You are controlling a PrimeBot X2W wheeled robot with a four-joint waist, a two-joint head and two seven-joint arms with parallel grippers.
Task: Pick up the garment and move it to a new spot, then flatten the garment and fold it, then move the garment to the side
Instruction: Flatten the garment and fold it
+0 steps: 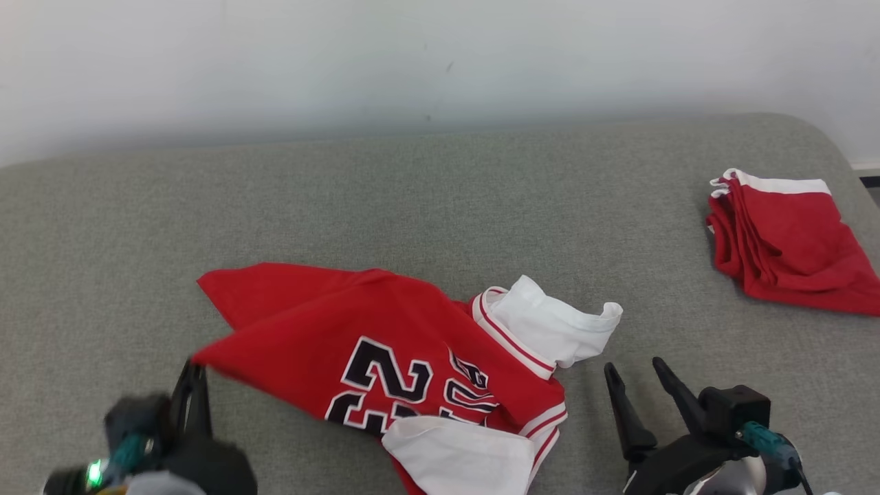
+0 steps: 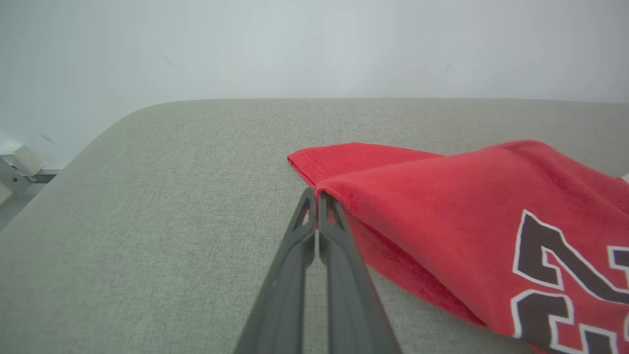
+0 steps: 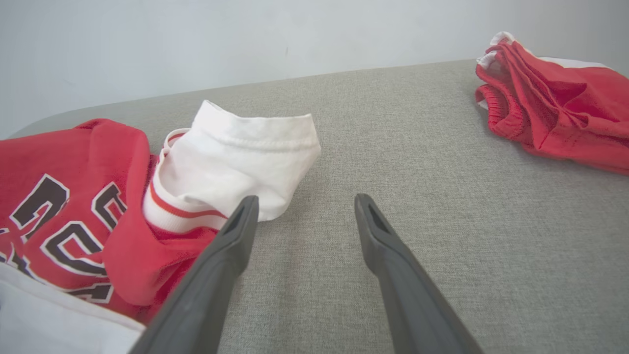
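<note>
Pincers, two, at the near edge of the head view. Left pincer, lower left: clenched on the lifted left corner of the jersey. Right pincer, lower right: released, jaws spread, just beside the jersey's upper white sleeve, apart from it. Jersey, one: red, black numerals, two white sleeves, crumpled on the grey cushion between the two pincers. Folded red garment, one: far right, well apart from the rest.

Left wrist view. Fingers, two, pressed together. At their tips sits the red corner of the jersey, which spreads away to the right, its edge held off the cushion.

Right wrist view. Fingers, two, parted, with bare cushion between them. Jersey lies to the left, its white sleeve just past the left fingertip. Folded red garment, upper right.
</note>
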